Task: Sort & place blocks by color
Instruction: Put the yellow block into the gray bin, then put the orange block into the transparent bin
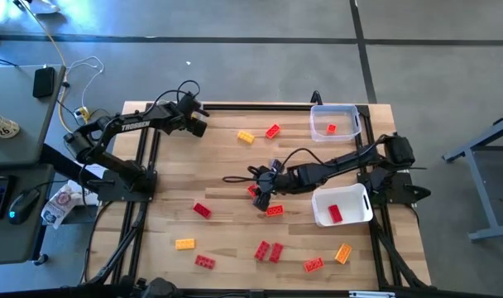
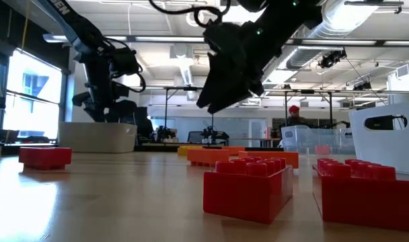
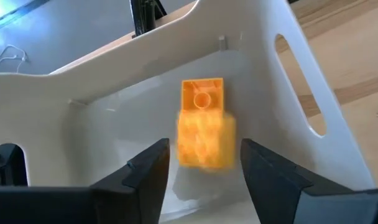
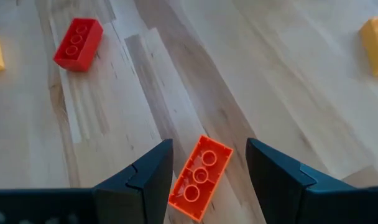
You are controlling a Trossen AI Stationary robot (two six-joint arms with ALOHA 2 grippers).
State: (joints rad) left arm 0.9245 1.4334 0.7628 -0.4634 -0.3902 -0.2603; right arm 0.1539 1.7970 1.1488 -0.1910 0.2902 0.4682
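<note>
Orange-red brick (image 4: pixel 200 177) framed by the right gripper (image 4: pixel 207 177), its fingers spread and not touching it.

Yellow-orange brick (image 3: pixel 204 124) sits inside a white tray (image 3: pixel 114 106), between the parted fingers of the left gripper (image 3: pixel 204 165); whether they touch it I cannot tell. From above, the left gripper (image 1: pixel 192 124) is at the table's far left edge, and the right gripper (image 1: pixel 264 192) hovers mid-table over the wooden tabletop (image 1: pixel 227 223). 2 white trays (image 1: pixel 334 121) (image 1: pixel 342 205) on the right each hold 1 red brick. Other bricks lie scattered: 2 near the far edge (image 1: pixel 260 134), several along the near edge (image 1: pixel 268 251).
</note>
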